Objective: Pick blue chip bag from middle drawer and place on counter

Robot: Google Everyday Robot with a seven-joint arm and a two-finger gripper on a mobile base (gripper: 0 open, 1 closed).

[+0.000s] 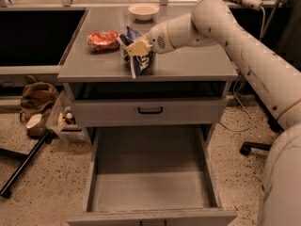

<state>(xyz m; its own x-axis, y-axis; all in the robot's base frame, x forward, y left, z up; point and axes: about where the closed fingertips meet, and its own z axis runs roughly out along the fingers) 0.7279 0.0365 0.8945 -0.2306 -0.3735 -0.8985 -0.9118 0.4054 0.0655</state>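
The blue chip bag [140, 60] stands upright on the counter [188, 65] near its front edge, left of centre. My gripper [135, 47] is at the top of the bag, with the white arm reaching in from the right. The fingers [139, 46] sit against the bag's upper edge and are opening. The middle drawer [150, 182] is pulled fully open below, and its grey floor holds nothing.
An orange-red snack bag [103, 39] lies on the counter's left side. A white bowl [143, 11] stands at the back. The drawer front with a black handle [150, 110] is shut. A brown bag [37, 98] and a bin [66, 121] sit on the floor at the left.
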